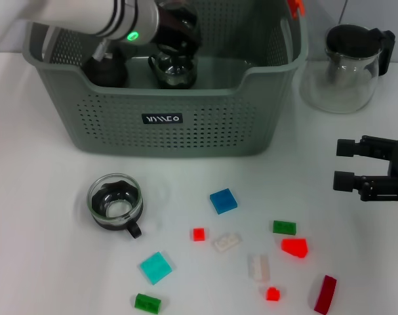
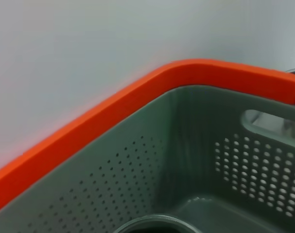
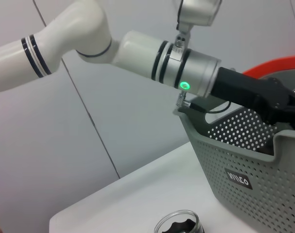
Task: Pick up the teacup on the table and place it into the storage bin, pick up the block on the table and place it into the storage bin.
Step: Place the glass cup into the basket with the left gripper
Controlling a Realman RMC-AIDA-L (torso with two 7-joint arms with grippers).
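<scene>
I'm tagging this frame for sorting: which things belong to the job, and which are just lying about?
Job:
storage bin
teacup on the table
teacup in the bin
blue block, other scattered blocks
left gripper, in the bin

Lying about:
glass pitcher
right gripper, parked

A white table [image 1: 48,262] filled the head view, its surface evenly lit and faintly glossy. Behind it, in the right wrist view, stood a pale grey wall [image 3: 64,145] divided by thin dark seams into panels. The table's edge [image 3: 118,187] ran just before the wall.
</scene>
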